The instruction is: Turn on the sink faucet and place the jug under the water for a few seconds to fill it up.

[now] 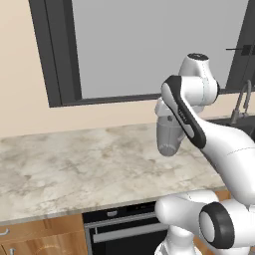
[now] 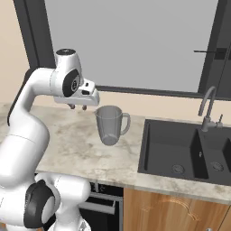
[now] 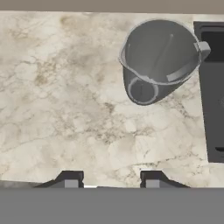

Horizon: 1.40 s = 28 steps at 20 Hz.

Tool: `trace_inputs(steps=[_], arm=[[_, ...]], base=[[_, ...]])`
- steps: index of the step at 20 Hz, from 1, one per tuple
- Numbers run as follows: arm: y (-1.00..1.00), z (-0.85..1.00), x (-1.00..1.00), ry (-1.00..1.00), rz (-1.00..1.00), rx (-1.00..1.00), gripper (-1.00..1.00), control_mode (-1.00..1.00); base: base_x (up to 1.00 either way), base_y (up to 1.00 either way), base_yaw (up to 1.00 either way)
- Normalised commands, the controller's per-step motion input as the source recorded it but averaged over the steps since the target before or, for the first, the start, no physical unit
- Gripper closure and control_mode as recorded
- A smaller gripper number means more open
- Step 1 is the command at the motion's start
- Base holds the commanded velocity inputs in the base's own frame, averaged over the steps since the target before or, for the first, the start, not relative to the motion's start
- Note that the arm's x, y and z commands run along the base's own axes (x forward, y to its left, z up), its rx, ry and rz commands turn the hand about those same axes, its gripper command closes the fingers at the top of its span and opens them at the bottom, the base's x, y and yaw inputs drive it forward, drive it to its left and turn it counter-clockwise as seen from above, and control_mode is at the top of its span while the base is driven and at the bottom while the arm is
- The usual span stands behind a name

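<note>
While the white arm reached out over the marble table (image 2: 81,149), a wide grey window (image 2: 135,40) with a dark frame filled the wall behind it. The matte black sink (image 2: 171,149) was set into the table on the right, with a larger basin on the left and a smaller one on the right, each with a round drain. At the back edge of the sink, between the basins, the thin grey sink faucet (image 2: 206,106) rose in a tall curve.

The jug (image 2: 109,125), translucent grey, stood upright on the table just left of the sink, its loop handle turned toward the sink. In the hand view the jug (image 3: 157,59) was seen from above, open mouth up, next to the sink's edge.

The tool (image 2: 77,107) hung above the table to the left of the jug, apart from it, its fingers pointing down. In the hand view the tool (image 3: 109,180) showed two dark fingertips (image 3: 70,179) standing partly apart with bare marble between them, gripping nothing.
</note>
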Motion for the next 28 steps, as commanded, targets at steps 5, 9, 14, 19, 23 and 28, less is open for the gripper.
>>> trace_inputs(steps=[5,9,14,19,23,28], arm=[[0.0,-0.03,-0.33,0.0,0.0,0.0,-1.0,-1.0],[0.0,-0.19,-0.57,0.0,0.0,0.0,-1.0,-1.0],[0.0,-0.26,-0.36,0.0,0.0,0.0,-1.0,-1.0],[0.0,-0.18,-0.11,0.02,0.0,0.0,-1.0,1.0],[0.0,0.0,0.0,0.0,0.0,0.0,-1.0,1.0],[0.0,0.0,0.0,0.0,0.0,0.0,-1.0,1.0]], base=[[0.0,0.0,0.0],[0.0,0.0,0.0],[0.0,0.0,0.0],[-0.03,0.0,0.0],[-0.43,0.0,0.0],[-0.74,0.0,0.0]])
